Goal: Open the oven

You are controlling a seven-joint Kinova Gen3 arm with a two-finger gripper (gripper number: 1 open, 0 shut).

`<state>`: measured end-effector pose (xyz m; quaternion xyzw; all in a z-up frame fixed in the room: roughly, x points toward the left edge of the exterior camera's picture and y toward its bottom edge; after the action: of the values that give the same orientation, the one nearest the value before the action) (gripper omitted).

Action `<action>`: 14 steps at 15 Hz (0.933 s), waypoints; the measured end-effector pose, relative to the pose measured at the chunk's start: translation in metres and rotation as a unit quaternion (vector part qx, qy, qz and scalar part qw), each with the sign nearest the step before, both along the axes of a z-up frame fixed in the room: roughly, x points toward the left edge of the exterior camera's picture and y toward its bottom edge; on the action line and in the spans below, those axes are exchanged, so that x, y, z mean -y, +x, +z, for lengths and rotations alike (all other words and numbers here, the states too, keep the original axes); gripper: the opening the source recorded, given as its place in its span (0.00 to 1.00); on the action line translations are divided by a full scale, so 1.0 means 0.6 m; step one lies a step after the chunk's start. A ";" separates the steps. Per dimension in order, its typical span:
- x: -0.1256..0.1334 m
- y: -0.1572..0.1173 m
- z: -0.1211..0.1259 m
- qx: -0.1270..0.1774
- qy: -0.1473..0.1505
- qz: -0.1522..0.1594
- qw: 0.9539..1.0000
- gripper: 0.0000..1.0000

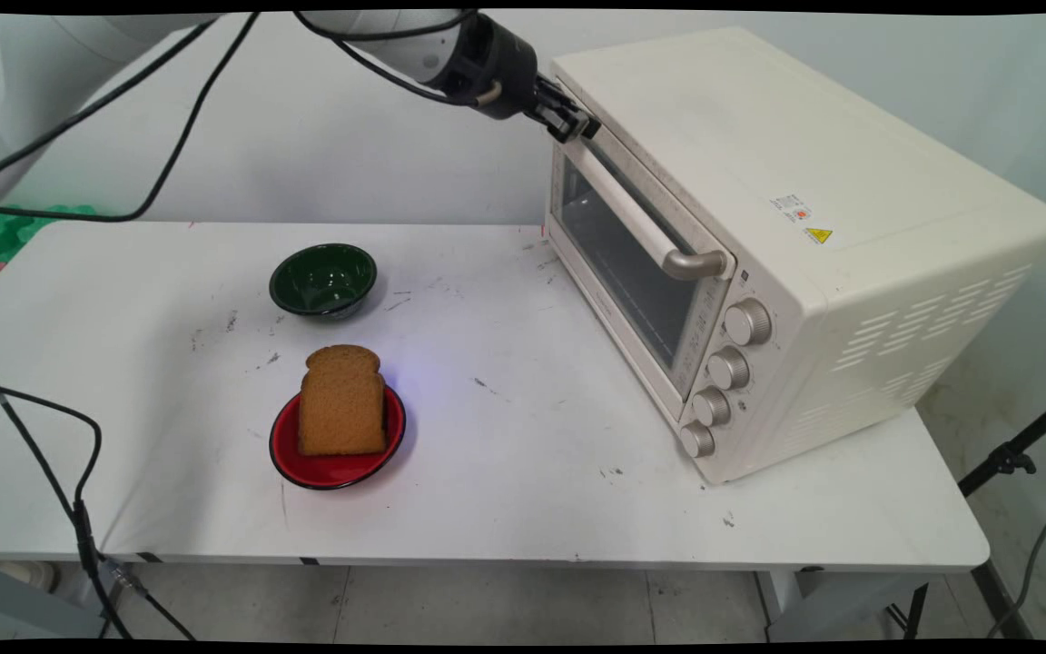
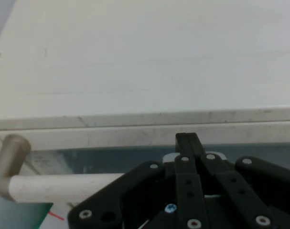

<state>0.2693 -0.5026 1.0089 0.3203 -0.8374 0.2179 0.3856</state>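
Observation:
My black gripper [image 1: 575, 121] is shut with nothing between its fingers. Its tips rest against the top edge of the door of a cream toaster oven [image 1: 804, 227], just above the far end of the door's bar handle [image 1: 641, 218]. The door stands closed. In the hand view the joined fingertips [image 2: 187, 140] touch the door's top strip, the white handle [image 2: 63, 183] runs below to the left, and the oven's flat top [image 2: 145, 57] fills the upper picture.
A slice of brown toast [image 1: 341, 400] leans on a red plate [image 1: 337, 468] near the table's front middle. A dark green bowl [image 1: 322, 280] sits behind it. Four knobs [image 1: 728, 368] run down the oven's front. Black cables hang at the left.

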 end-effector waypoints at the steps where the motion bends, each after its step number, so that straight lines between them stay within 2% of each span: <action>1: 0.002 -0.002 -0.004 0.003 0.002 0.000 1.000 0.00; 8: 0.010 -0.013 -0.022 0.015 0.010 0.002 1.000 0.00; 14: -0.002 0.002 -0.035 0.021 0.016 0.004 1.000 0.00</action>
<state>0.2702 -0.5012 0.9880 0.3250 -0.8475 0.2130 0.3616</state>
